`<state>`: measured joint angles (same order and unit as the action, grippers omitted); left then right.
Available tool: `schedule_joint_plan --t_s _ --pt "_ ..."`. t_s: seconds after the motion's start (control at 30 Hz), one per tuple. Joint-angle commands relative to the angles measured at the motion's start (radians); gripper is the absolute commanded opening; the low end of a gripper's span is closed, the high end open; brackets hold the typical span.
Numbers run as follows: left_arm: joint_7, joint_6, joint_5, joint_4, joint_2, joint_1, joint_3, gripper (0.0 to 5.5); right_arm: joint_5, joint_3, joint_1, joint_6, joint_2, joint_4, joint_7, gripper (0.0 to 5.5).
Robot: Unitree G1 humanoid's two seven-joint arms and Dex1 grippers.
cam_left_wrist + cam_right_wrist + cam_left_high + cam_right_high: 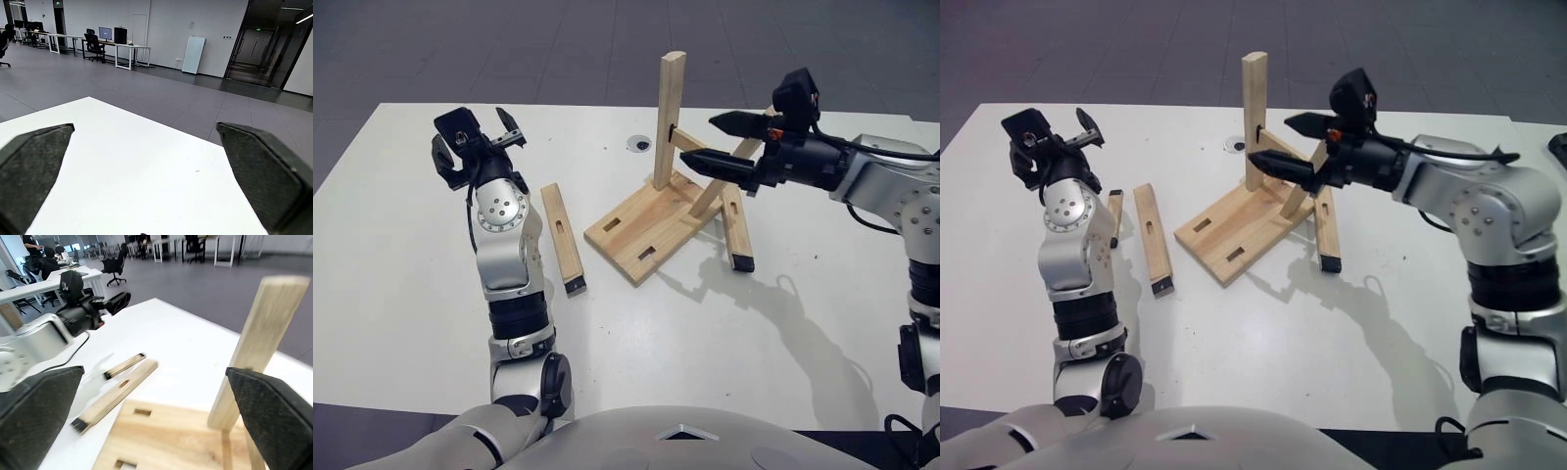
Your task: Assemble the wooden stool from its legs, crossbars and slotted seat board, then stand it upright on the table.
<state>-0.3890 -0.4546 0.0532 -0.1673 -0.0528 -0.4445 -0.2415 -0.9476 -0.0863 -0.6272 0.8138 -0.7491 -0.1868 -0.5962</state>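
Left eye view: left forearm [506, 257] upright

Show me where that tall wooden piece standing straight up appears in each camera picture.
Left eye view: the upright leg stands centre top, just left of the right fingers.
Right eye view: same leg, centre top.
Right wrist view: close up, seen past the fingers.
Left wrist view: faces away, over the table toward the room.
Shared landmark: the slotted seat board it stands in.

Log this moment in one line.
left claw open, empty | right claw open beside upright leg | seat board on table | slotted leg loose
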Motion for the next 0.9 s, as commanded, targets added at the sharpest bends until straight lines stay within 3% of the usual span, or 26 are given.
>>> schedule_joint_plan --t_s 0.03,0.2,0.37,0.57,0.9 --pt "-0.004 0.005 0.001 0.004 0.003 -0.012 0.004 5.40 -0.022 0.018 0.010 0.042 0.093 -0.007 0.003 5.37" --pt "-0.002 0.002 0.001 -0.004 0.011 -0.024 -0.002 5.40 0.037 -0.106 0.031 0.166 0.190 -0.065 0.085 5.37" --pt "0.011 -0.002 0.011 -0.014 0.029 -0.035 0.009 5.40 0.099 -0.232 0.046 0.313 0.150 -0.080 0.033 5.37" --pt "0.007 -0.009 0.018 -0.032 0.018 -0.004 0.032 5.40 0.146 -0.303 0.043 0.405 0.102 -0.093 -0.056 5.37" --pt "-0.019 -0.013 0.019 -0.054 -0.019 0.037 0.048 5.40 0.275 -0.361 0.058 0.411 0.161 0.015 -0.070 5.37"
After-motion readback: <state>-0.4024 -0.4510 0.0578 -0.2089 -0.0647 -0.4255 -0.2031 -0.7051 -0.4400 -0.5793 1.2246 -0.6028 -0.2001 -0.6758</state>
